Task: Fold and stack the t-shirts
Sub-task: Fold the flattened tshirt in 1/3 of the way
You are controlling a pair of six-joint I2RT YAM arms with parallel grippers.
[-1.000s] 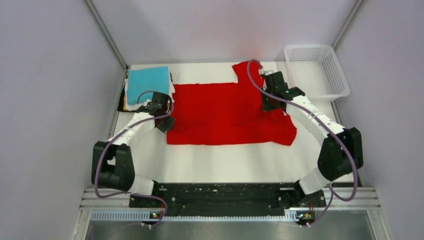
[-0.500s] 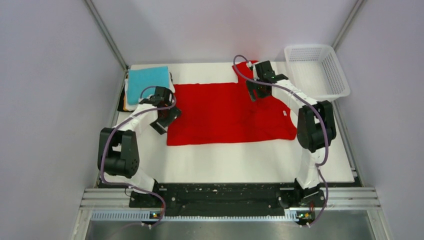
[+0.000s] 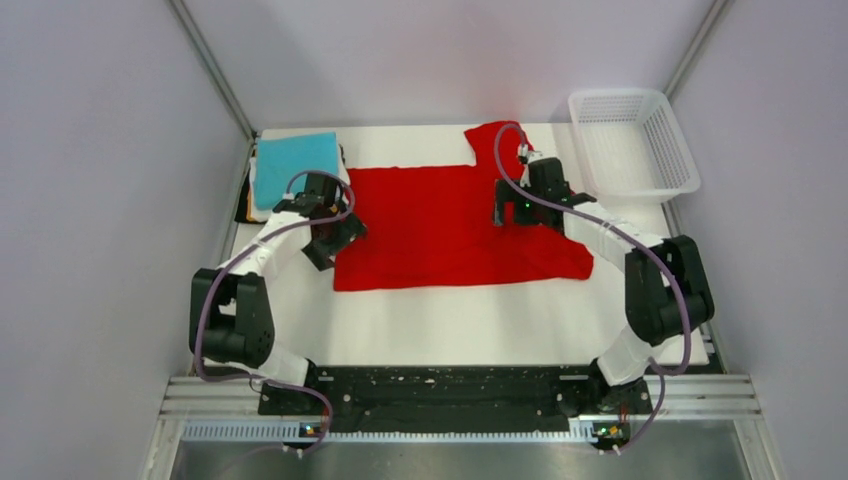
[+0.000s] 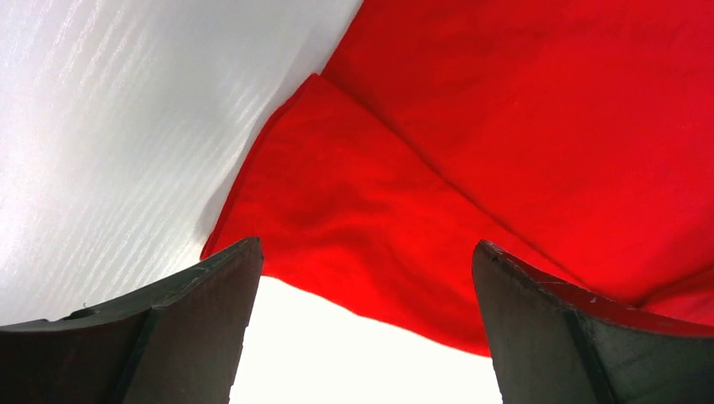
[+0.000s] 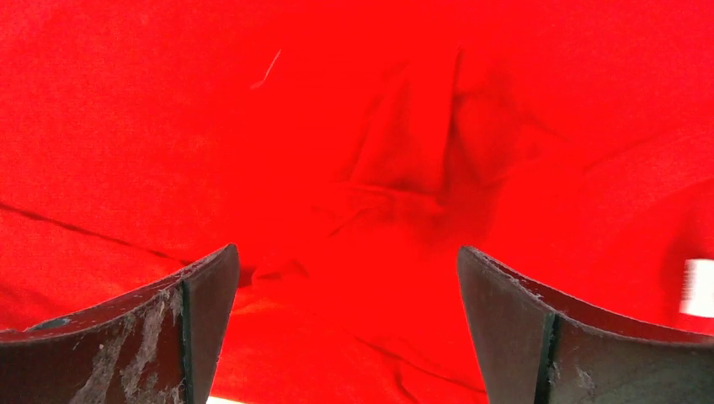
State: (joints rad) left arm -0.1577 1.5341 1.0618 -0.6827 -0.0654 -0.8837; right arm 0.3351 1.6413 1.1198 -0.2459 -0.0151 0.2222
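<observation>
From above, the red shirt lies spread flat on the table, just beside the basket, with one sleeve reaching toward the back wall. A small fold shows at its corner farthest from the basket. Beyond that far side sits a stack topped by a folded teal shirt. The shirts under it are hidden except for thin white and dark edges.

The right gripper hangs over the part of the red shirt nearer the basket. The left gripper is at the edge farthest from it.

In the left wrist view, the left gripper has its jaws spread wide and holds nothing. A folded red corner lies on the white table.

In the right wrist view, the right gripper is also spread wide and empty. Wrinkled red cloth fills the picture, and a white patch is cut off at the edge.
</observation>
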